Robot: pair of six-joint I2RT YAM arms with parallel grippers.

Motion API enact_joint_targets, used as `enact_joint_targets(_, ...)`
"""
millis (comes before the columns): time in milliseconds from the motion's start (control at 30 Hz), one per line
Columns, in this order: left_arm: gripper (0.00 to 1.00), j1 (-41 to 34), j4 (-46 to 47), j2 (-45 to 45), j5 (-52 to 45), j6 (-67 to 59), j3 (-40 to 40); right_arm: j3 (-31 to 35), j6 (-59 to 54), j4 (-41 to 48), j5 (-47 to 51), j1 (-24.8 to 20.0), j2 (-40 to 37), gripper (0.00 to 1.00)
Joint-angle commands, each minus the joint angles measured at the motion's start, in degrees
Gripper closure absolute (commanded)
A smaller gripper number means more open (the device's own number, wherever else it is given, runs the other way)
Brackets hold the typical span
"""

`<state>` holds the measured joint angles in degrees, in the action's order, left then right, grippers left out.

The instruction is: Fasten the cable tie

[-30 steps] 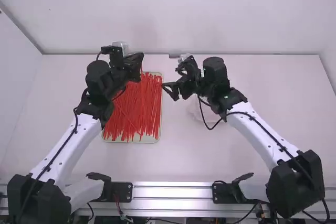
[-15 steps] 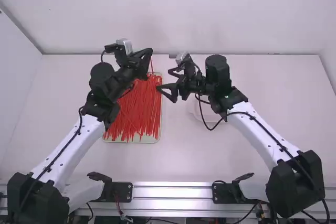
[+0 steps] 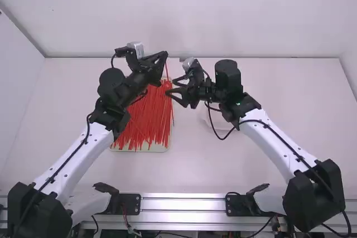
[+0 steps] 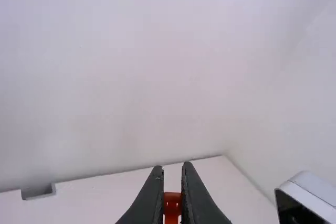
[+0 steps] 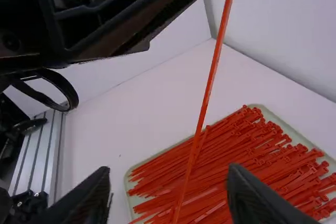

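Note:
My left gripper (image 3: 160,58) hangs above the far end of the tray, shut on one red cable tie (image 3: 168,82). The tie dangles straight down from it toward the pile. In the left wrist view the tie's end (image 4: 172,203) is pinched between the nearly closed fingers (image 4: 156,190). My right gripper (image 3: 177,88) is just right of the dangling tie, at about its mid-height, and stands open. In the right wrist view the tie (image 5: 210,82) runs down between the widely spread fingers (image 5: 89,198), with the left gripper (image 5: 131,9) above it.
A pale tray (image 3: 162,149) left of the middle holds a thick pile of red cable ties (image 3: 142,118), also seen as the pile (image 5: 252,150) below the right gripper. A black cable (image 3: 215,124) loops off the right arm. The table's right half is bare but for a clear container by the right arm.
The left gripper has risen and swung right with the tie, lifting it off the pile. The right gripper has shifted left toward the hanging tie.

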<state>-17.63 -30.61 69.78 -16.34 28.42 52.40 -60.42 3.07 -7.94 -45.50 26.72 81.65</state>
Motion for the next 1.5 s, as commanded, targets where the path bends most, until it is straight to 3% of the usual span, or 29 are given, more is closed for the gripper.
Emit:
enact_joint_targets(0,0.98,-0.5,-1.7,-1.0,-0.8,2.3,-1.3,-1.9,0.1,-0.2,-0.5,-0.2,0.4,0.45)
enact_joint_targets(133,0.98,-0.5,-4.0,-1.0,-0.8,4.3,-2.4,-1.9,0.1,-0.2,-0.5,0.0,0.4,0.47)
enact_joint_targets(600,0.98,-0.4,-7.9,-1.0,-2.4,5.7,-3.3,-1.9,0.1,0.4,-0.5,0.0,0.4,0.69)
enact_joint_targets(733,0.98,-0.4,-7.8,-1.0,-2.3,5.9,-3.3,-1.9,0.1,0.7,-0.5,-0.2,0.4,0.86)
enact_joint_targets(800,0.98,-0.4,-7.6,-1.0,-2.3,5.9,-3.3,-1.9,0.1,0.7,-0.5,-0.1,0.4,1.00)
enact_joint_targets(1000,0.98,-0.4,-7.6,-1.0,-2.3,5.9,-3.3,-1.9,0.1,0.8,-0.6,-0.2,0.4,1.00)
enact_joint_targets(1100,0.88,-0.4,-8.7,-1.0,-2.3,5.7,-3.3,-1.9,0.1,1.1,-1.4,-1.2,0.4,1.00)
enact_joint_targets(1233,0.64,0.6,-10.4,-1.0,-2.3,5.7,-3.2,-1.9,0.1,2.4,-4.2,-4.1,-0.1,1.00)
enact_joint_targets(1300,0.59,1.3,-10.6,-1.0,-2.4,5.6,-3.2,-1.9,0.1,2.8,-6.3,-5.6,-0.3,1.00)
enact_joint_targets(1367,0.49,3.2,-11.1,-1.0,-6.8,3.0,-2.6,-1.9,-1.2,3.1,-9.6,-8.2,-0.3,1.00)
enact_joint_targets(1467,0.41,5.4,-10.7,-1.0,-11.7,3.0,-1.6,-1.9,-3.1,3.5,-13.5,-10.8,-0.3,1.00)
